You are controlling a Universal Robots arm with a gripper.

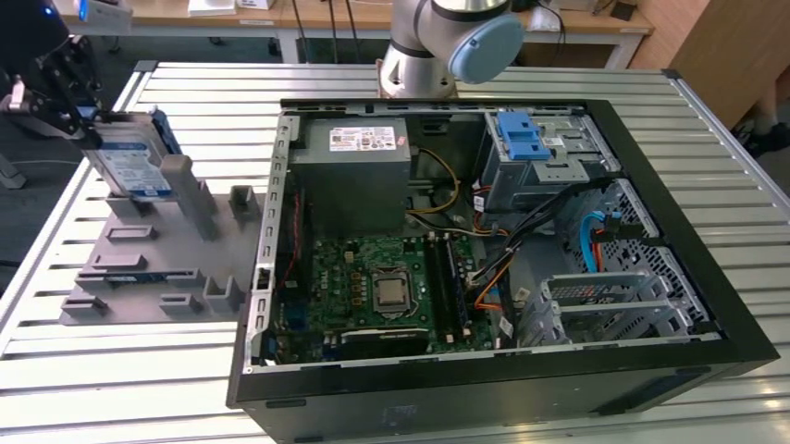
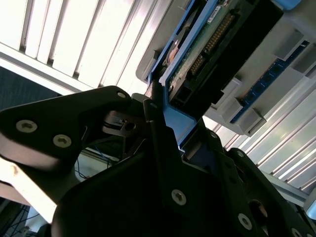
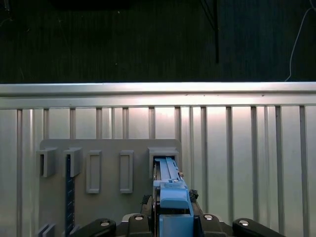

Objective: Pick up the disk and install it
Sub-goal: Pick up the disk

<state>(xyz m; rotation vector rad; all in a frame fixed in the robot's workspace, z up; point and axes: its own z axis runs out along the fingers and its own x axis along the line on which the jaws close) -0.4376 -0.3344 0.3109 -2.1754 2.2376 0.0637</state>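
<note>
Nearest in the exterior view, the black wall of the open computer case (image 1: 494,393) lies along six o'clock on the slatted metal table (image 1: 111,379). Inside the case, the green motherboard (image 1: 370,277) sits toward seven o'clock of its middle. The grey power supply box (image 1: 351,176) is toward eleven o'clock and the bright blue latch bracket (image 1: 524,137) toward one o'clock (coloured cables run below the bracket).

Just beside the case, at its nine o'clock, a grey slotted holder plate (image 1: 148,277) lies flat on the table. Over the plate's far end, at about ten o'clock in the picture, the disk (image 1: 129,162) stands on edge and leans a little. Its white-and-blue label faces the camera, and a grey post of the plate is just beside it. The gripper (image 1: 84,118) is at the disk's upper end, its jaws closed on it.

In the first wrist view the disk's blue rail runs from between the fingers (image 3: 193,195) away to a raised slot of the plate. Whether the far end sits in that slot or hangs just clear of it I cannot tell.

Farthest, at twelve o'clock, stands the arm's base (image 1: 426,46).
</note>
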